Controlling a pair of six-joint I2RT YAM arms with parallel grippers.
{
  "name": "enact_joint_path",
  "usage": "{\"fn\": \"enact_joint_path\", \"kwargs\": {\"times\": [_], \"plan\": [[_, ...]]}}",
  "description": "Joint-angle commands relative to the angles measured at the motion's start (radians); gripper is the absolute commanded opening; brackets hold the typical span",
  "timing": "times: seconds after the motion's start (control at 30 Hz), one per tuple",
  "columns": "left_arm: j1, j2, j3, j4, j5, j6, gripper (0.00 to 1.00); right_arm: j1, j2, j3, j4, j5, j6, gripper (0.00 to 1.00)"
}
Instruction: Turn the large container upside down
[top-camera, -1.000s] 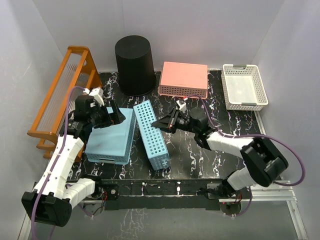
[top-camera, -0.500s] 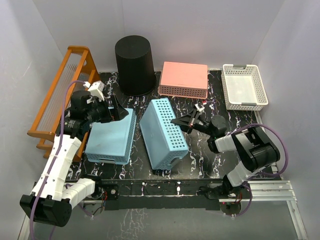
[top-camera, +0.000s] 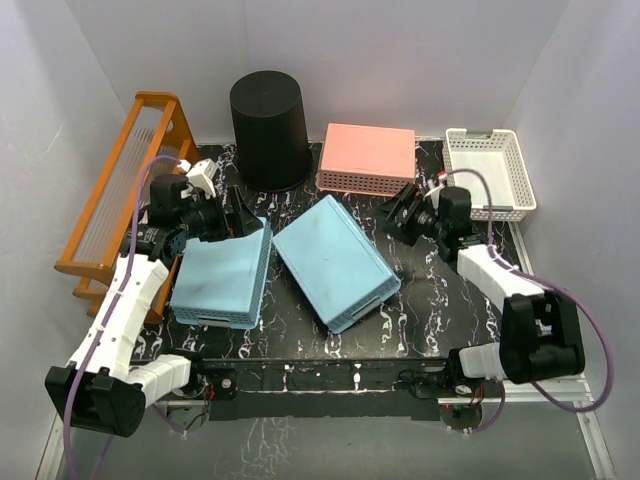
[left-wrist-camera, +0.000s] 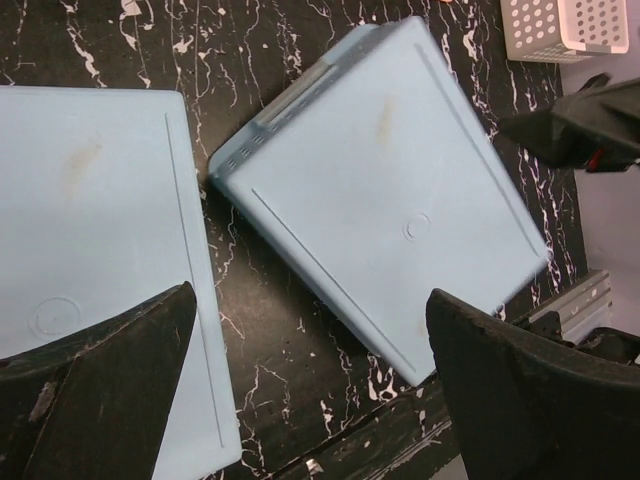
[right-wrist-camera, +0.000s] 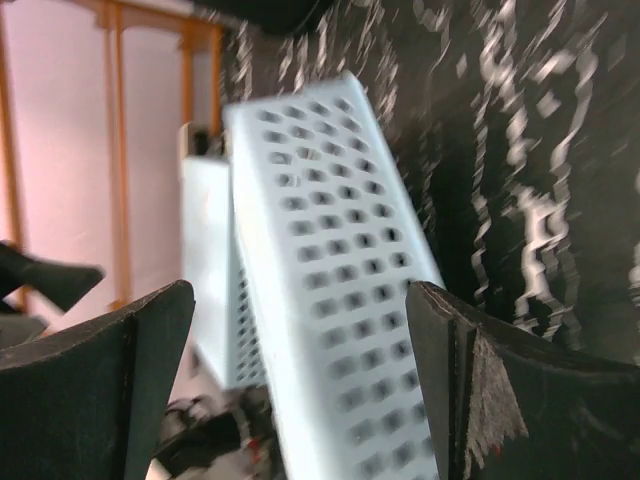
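Observation:
The large container (top-camera: 270, 130), a tall black ribbed bucket, stands at the back left of the table, touched by neither gripper. Its top shows as a flat dark disc. My left gripper (top-camera: 238, 215) hangs open over the far edge of the left blue basket (top-camera: 222, 270), a short way in front of the bucket. In the left wrist view its open jaws (left-wrist-camera: 310, 400) frame bare table between two blue baskets. My right gripper (top-camera: 405, 212) is open and empty near the pink basket's front right corner. Its wrist view is blurred, the gripper (right-wrist-camera: 300, 390) facing a perforated blue wall (right-wrist-camera: 330, 300).
The left blue basket lies bottom up, the middle one (top-camera: 337, 262) (left-wrist-camera: 380, 200) still tilted beside it, tipping over. A pink basket (top-camera: 368, 158) lies bottom up at the back. A white basket (top-camera: 488, 175) sits at the back right. A wooden rack (top-camera: 130, 190) lines the left edge.
The middle blue basket is tipping from standing on its long side towards lying flat, bottom up. My right gripper opened, let it go and drew back to the right. The left gripper shifted slightly farther.

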Motion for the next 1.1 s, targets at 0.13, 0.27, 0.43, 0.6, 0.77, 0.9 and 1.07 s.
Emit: {"fn": "enact_joint_path", "kwargs": {"times": [0.13,0.27,0.43,0.6,0.77,0.9,1.07], "plan": [[0.006,-0.008,0.044,0.007,0.134,-0.017,0.99,-0.004,-0.133,0.224,-0.589,0.592,-0.406,0.92],[0.005,-0.028,0.029,-0.026,0.161,-0.008,0.99,-0.003,-0.138,0.301,-0.636,0.804,-0.402,0.93],[0.004,-0.029,0.030,-0.032,0.219,-0.005,0.99,-0.003,-0.066,0.392,-0.546,0.931,-0.444,0.95],[0.004,-0.024,0.055,-0.044,0.244,0.024,0.99,-0.005,0.130,0.555,-0.556,1.046,-0.595,0.98],[0.004,0.008,0.043,-0.026,0.257,0.045,0.99,-0.028,0.400,0.861,-0.737,1.105,-0.698,0.98],[0.003,0.031,0.037,-0.001,0.264,0.033,0.99,-0.054,0.533,0.976,-0.790,1.097,-0.750,0.98],[0.002,0.038,0.038,0.016,0.251,0.020,0.99,-0.106,0.619,1.051,-0.812,1.074,-0.769,0.94]]}}
